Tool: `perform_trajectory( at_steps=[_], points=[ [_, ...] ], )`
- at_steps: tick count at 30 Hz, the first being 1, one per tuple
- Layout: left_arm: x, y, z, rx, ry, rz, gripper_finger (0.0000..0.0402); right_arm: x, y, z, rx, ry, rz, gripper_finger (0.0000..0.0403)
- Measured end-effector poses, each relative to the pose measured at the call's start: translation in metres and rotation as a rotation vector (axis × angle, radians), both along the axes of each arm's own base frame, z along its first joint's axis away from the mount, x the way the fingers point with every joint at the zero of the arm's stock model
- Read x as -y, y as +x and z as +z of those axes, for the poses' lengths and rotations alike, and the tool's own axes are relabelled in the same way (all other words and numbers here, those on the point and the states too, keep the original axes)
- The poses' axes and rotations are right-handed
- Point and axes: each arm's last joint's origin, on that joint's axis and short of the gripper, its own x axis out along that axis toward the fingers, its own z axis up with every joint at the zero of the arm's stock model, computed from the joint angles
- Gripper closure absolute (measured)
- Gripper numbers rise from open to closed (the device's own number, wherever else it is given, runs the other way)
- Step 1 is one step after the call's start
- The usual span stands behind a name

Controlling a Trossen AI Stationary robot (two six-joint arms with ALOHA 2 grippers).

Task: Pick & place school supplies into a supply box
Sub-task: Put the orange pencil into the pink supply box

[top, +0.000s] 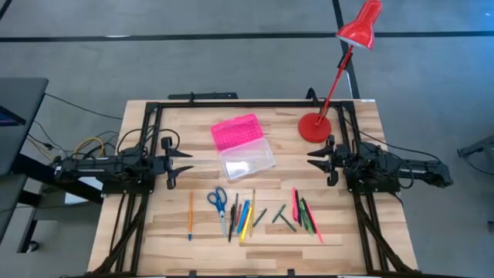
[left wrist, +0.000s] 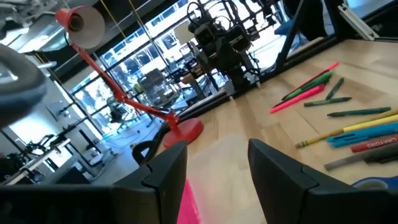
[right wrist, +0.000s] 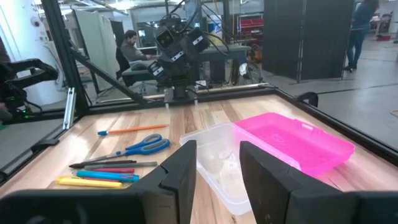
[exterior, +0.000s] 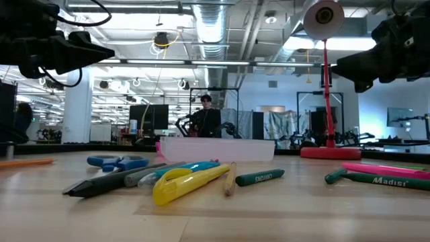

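- High view shows the supply box [top: 244, 147] open at the table's centre, its pink lid [top: 235, 132] folded back and the clear base [top: 247, 163] facing the supplies.
- School supplies lie in a row on the side of the supply box nearest the table's front edge: an orange pencil [top: 190, 215], blue-handled scissors [top: 218, 202], a cluster of pens [top: 242, 218], and pink and green markers [top: 305, 215].
- Left gripper [top: 184, 163] hangs above the table to the left of the supply box, fingers spread, holding nothing.
- Right gripper [top: 316, 159] hangs to the right of the supply box, fingers parted, also empty.
- Judged step: first pick not yet begun.
- Recommended: choose an isolated item, such as the orange pencil, align the fingers across its shaft, grip mid-length, then release it lengthwise over the clear base.
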Motion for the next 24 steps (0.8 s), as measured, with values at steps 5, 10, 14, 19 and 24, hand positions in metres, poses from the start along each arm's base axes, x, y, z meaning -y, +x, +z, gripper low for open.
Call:
perform_trajectory(
  at_steps=[5,10,14,19,24],
  points=[
    [0.0,0.0,0.0,0.002,-0.033,-0.001,0.0235,0.0,0.0,-0.0001,0.0,0.0,-0.001,0.0285],
    [0.0018,0.0001,-0.0008,-0.001,-0.159,-0.07,0.0235,0.0,0.0,-0.0001,0.0,0.0,0.0,0.0285],
    [0.0036,0.0,0.0004,0.009,-0.313,-0.137,0.0235,0.0,0.0,-0.0001,0.0,0.0,0.0,0.0285],
    [0.0045,-0.0003,0.0053,0.055,-0.436,-0.181,0.0235,0.0,0.0,0.001,0.011,0.008,0.001,0.0285],
    [0.0046,-0.0004,0.0063,0.064,-0.523,-0.193,0.0235,-0.0005,0.0001,0.0023,0.033,0.149,0.007,0.0285]
  ],
)
